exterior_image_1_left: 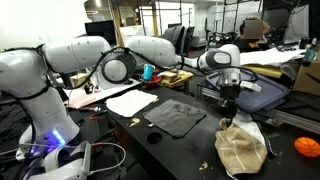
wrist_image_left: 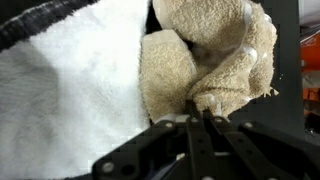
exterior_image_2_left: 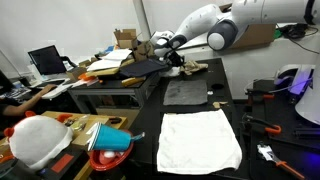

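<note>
My gripper (exterior_image_1_left: 228, 103) points down over the far end of the black table (exterior_image_1_left: 195, 150). Its fingers are closed on a bunched fold of a crumpled beige towel (exterior_image_1_left: 242, 150). In the wrist view the fingertips (wrist_image_left: 201, 113) meet at a raised lump of the beige towel (wrist_image_left: 205, 55), and white fluffy fabric (wrist_image_left: 70, 100) lies beside it. The gripper (exterior_image_2_left: 183, 61) also shows small and far off in an exterior view. A dark grey cloth (exterior_image_1_left: 175, 117) lies flat mid-table and shows in both exterior views (exterior_image_2_left: 186, 92).
A flat white cloth (exterior_image_2_left: 200, 140) lies at the table's other end and shows in both exterior views (exterior_image_1_left: 130, 100). An orange ball (exterior_image_1_left: 306, 147) sits beyond the towel. Tools and cables (exterior_image_2_left: 262, 125) lie along one table edge. A cluttered side desk (exterior_image_2_left: 100, 70) stands beside the table.
</note>
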`<state>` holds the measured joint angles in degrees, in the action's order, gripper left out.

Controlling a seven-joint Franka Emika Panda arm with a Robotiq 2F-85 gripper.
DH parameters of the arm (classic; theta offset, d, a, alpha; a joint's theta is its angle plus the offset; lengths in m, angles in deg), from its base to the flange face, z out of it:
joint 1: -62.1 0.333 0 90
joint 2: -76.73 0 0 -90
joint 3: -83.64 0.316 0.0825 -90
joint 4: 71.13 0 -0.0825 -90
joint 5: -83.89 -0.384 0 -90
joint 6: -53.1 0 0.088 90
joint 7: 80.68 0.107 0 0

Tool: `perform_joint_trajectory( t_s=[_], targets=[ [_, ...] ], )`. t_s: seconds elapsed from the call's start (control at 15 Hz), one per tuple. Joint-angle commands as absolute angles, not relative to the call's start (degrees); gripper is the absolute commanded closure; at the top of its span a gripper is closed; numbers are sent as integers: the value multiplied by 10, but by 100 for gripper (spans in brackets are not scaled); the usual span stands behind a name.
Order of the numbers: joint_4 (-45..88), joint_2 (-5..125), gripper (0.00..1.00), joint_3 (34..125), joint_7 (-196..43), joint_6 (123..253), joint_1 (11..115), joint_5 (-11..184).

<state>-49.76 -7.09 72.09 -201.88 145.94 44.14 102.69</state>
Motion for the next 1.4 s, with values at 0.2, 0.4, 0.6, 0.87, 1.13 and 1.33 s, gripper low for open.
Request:
perform_joint_trajectory(
  t_s=[0.2, 0.4, 0.6, 0.87, 1.13, 1.33],
  targets=[
    [-497, -69, 99, 713, -2004, 1421, 445, 1019],
    [-498, -73, 99, 709, -2009, 1405, 447, 1025],
    [-495, -74, 99, 703, -2040, 1379, 454, 1037],
    [-495, -76, 99, 703, -2112, 1325, 460, 1045],
    [-499, -74, 99, 711, -2172, 1270, 457, 1036],
    [-511, -77, 68, 714, -2140, 1269, 450, 1023]
  ],
)
